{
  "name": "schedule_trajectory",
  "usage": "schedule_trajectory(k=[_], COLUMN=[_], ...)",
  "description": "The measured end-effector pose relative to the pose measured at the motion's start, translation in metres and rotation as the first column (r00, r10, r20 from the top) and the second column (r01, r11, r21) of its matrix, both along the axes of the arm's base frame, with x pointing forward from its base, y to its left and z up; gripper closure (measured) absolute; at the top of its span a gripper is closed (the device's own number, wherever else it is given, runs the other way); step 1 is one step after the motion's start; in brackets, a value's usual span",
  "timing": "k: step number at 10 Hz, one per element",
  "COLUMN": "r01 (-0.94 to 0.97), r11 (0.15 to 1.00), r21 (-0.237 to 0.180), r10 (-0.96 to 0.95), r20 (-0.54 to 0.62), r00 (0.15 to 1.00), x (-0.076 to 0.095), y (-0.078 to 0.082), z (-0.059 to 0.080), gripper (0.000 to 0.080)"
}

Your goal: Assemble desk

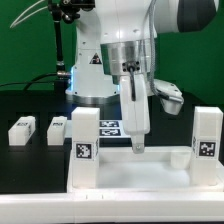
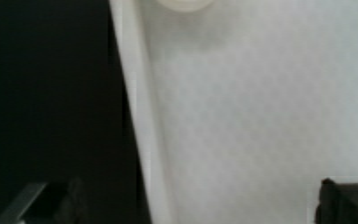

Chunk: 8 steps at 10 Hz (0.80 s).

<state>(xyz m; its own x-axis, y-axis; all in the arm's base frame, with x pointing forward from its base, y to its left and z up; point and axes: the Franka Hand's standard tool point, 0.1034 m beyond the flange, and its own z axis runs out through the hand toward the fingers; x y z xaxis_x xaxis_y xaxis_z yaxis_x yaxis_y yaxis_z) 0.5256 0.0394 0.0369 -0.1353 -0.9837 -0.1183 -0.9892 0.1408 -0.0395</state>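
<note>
While the two-finger gripper (image 1: pixel 137 147) hangs wide open and empty over the white plastic rimmed desk top (image 1: pixel 130 180), short square-section white legs (image 1: pixel 85 148) stand upright at two corners.

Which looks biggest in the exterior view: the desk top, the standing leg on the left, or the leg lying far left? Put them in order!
1. desk top
2. standing leg
3. lying leg, though it sits farther back, so they may really match.
</note>
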Motion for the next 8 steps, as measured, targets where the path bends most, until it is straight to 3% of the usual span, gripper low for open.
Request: schedule_trajectory(k=[3,4,5,7,8], r01=[-0.021,-0.029,-0.026,-0.028,-0.028], r11=[1.0,0.999,0.999,0.999,0.999], r21=[-0.002,0.029,0.046,0.039,0.039], r10=[0.021,0.032,0.031,0.032,0.032], r20=[-0.044,-0.098,-0.122,-0.112,-0.112], r00=[0.999,0.995,0.992,0.993,0.993], x=[-0.004,-0.009,-0.007,-0.006,-0.006], y=[0.004,0.006,0.006,0.006,0.006], z=[-0.021,-0.026,-0.027,-0.027,-0.027], gripper=[0.015,0.015,0.015,0.0177,0.0353])
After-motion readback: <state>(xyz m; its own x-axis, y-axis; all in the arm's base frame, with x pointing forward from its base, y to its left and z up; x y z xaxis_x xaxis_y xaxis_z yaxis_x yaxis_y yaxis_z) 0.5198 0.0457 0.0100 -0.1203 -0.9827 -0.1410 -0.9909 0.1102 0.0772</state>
